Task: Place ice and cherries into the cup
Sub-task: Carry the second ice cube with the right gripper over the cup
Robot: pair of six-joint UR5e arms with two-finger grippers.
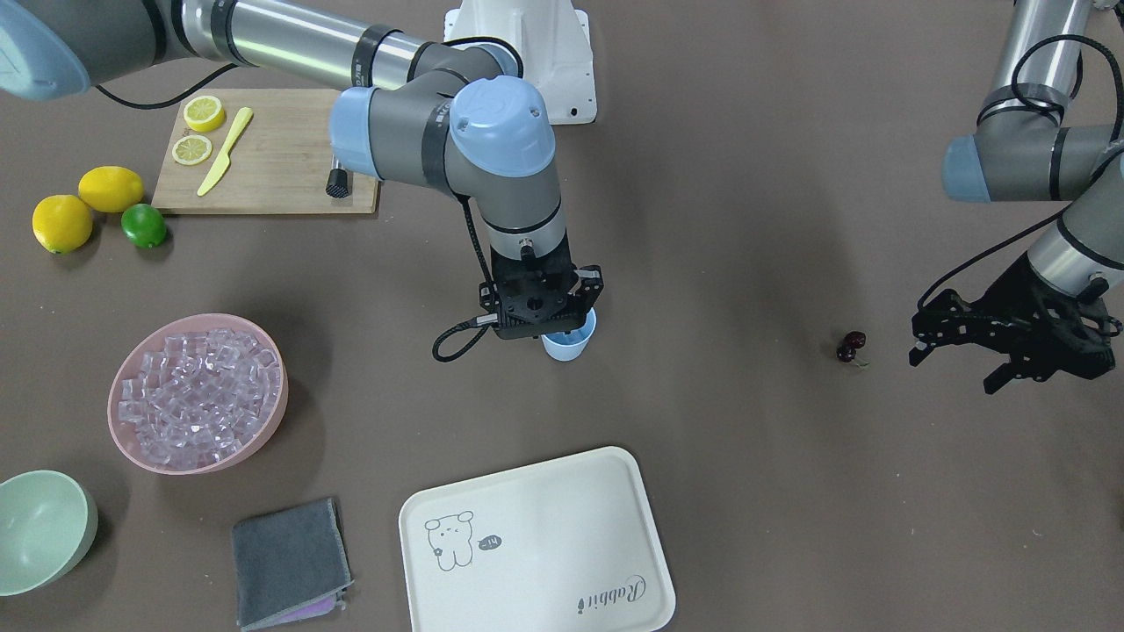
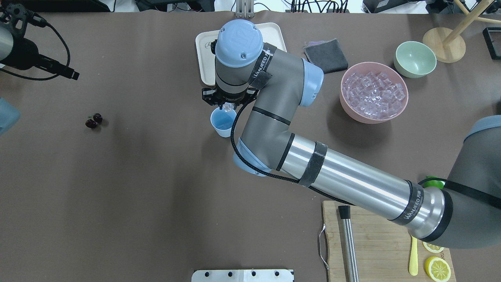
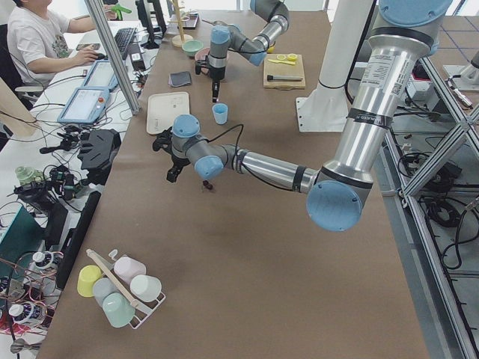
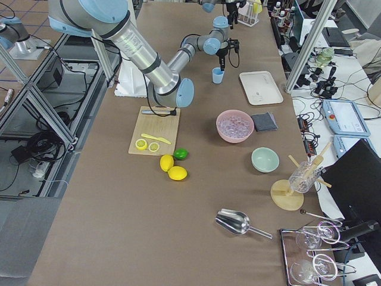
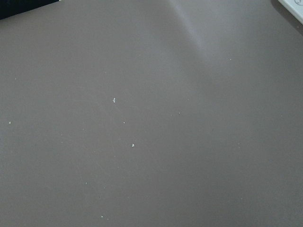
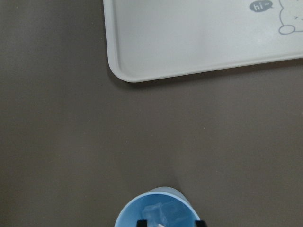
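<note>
**Ice over the cup, cherries waiting at the left end**

At the middle of the worktop, the right gripper (image 1: 549,320) hangs almost straight above the cup (image 1: 569,344). This is the relation we think the coming move turns on: the cup's mouth lies almost directly under the jaws, with a small sideways offset that we can see. In the right wrist view the two fingertips stand apart at less than the width of the cup's rim. One cube of ice (image 6: 158,211) shows between them, seemingly held above the cup, so we read the jaws as partly closed and gripping it.

The rest of the ice fills the pink bowl (image 1: 279,412), which sits toward the worktop's right end, near the operators' edge.

The cherries (image 1: 850,346) lie loose on the bare worktop toward its left end, well apart from the cup. The two fruits sit side by side on a line slanting across the table. The left gripper (image 1: 955,370) hovers just beyond them, nearer the left end, with its jaws spread and empty. The cherries therefore lie from those jaws toward the table's middle, and we judge the left arm much the nearer for that pick.

On the tray (image 1: 562,491), at the middle of the operators' edge, we read "Rabbit" in script and "hi" in a speech bubble beside a cartoon animal. A strap (image 2: 417,203) on the right arm appears to read "WANJEED".
</note>
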